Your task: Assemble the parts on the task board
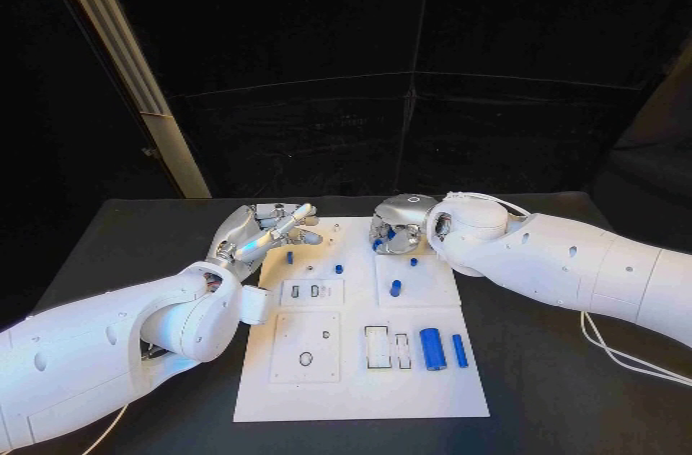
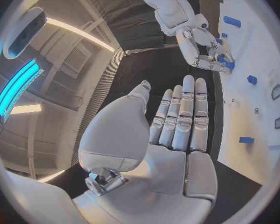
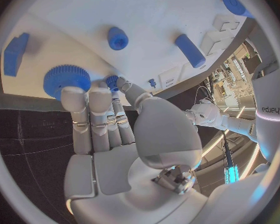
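Near the far edge of the white board (image 1: 361, 390), a small blue gear (image 3: 67, 79) lies right at the fingertips of the right hand (image 1: 400, 225), which bends down over it from the board's far right side. Its fingers (image 3: 90, 114) are close together and touch the gear's rim, though a firm grip cannot be told. Other blue pegs (image 1: 431, 348) lie toward the near edge, long axes running near to far. The left hand (image 1: 267, 230) hovers at the board's far left corner, fingers straight, holding nothing.
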You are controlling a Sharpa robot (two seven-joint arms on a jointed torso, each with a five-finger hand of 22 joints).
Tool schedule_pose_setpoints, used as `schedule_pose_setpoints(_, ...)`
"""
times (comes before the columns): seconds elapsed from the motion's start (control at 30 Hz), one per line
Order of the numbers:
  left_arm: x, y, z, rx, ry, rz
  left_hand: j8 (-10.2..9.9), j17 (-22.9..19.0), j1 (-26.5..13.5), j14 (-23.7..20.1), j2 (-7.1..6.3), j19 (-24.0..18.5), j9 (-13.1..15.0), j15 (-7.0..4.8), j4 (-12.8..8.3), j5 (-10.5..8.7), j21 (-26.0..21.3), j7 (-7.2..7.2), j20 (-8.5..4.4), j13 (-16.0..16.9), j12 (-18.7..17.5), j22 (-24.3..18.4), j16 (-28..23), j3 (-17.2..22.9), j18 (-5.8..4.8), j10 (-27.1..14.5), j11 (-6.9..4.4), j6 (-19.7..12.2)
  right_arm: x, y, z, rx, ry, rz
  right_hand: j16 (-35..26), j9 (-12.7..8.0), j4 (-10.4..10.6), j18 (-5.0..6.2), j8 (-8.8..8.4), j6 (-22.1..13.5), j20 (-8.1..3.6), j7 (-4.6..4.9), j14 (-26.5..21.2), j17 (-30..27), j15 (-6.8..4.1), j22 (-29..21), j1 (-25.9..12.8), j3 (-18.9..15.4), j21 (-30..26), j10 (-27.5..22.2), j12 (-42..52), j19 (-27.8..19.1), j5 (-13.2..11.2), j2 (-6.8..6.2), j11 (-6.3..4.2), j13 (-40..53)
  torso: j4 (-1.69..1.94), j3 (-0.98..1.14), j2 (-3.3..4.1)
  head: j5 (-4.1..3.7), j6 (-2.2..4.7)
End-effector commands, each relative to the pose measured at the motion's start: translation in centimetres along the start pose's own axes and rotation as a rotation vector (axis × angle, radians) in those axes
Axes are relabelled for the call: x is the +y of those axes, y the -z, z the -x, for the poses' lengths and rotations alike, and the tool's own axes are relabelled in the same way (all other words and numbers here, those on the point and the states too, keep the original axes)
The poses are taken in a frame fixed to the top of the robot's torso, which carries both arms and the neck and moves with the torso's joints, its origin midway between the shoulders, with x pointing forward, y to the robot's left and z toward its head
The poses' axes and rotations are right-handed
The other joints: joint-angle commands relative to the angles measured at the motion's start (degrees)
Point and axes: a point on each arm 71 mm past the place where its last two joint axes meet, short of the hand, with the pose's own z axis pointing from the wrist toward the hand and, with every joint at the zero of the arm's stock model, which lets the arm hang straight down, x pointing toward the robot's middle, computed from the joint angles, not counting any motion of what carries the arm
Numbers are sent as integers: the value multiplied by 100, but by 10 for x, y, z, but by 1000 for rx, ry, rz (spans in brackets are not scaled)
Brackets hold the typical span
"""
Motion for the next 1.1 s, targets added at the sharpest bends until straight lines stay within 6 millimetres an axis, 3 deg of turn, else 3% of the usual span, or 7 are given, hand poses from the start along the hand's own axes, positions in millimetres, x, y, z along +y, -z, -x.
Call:
schedule_pose_setpoints(0.03, -1, -1, -2, 18, 10, 1, -19, 13, -12, 41, 41, 32, -9, 9, -2, -27, 15, 8, 2, -7, -24, -13, -23, -46, 31, -9, 24, 0, -2, 0, -3, 35, 22, -15, 50, 4, -6, -87, 14, 50, 5, 8, -36, 21, -25, 23, 45, 60, 38, 40, -3, 10, -14, 17, -13, 10, -2, -1, 1, -7, -3)
schedule_pose_setpoints(0.27, -1, -1, -2, 21, 11, 4, -25, 16, -12, 38, 42, 31, -9, 11, -2, -27, 12, 11, 3, -8, -31, -15, -29, -50, 30, -14, 27, -4, 1, -1, 0, -9, 29, -4, 165, 7, -10, -99, 17, 104, 0, -1, -52, 123, -32, 139, 97, 223, 140, 99, 2, 2, 98, 6, -21, 15, -3, 1, 5, -12, -8)
schedule_pose_setpoints(0.67, -2, -1, -1, 25, 13, 4, -69, 44, -61, 23, 46, 21, -9, 27, 26, -29, -10, 34, 14, -15, -85, -34, -68, -95, 27, -51, 48, -35, 10, -1, 16, -210, -28, 15, 185, -1, 41, -105, -1, 98, 7, 9, -85, 101, -23, 194, 44, 312, 199, 88, -13, -17, 80, -47, -14, 8, 14, -2, 16, 23, 74)
schedule_pose_setpoints(1.1, -2, -1, 1, 21, 10, 2, -74, 49, -68, 23, 49, 20, -8, 29, 31, -29, -12, 35, 16, -15, -90, -36, -73, -101, 27, -53, 50, -36, 22, -20, 19, -265, -41, 24, 220, -5, 67, -109, -10, 80, 12, 15, -87, 130, -18, 227, 17, 343, 229, 70, -18, -21, 55, -87, -9, 6, 28, -8, 34, 57, 130)
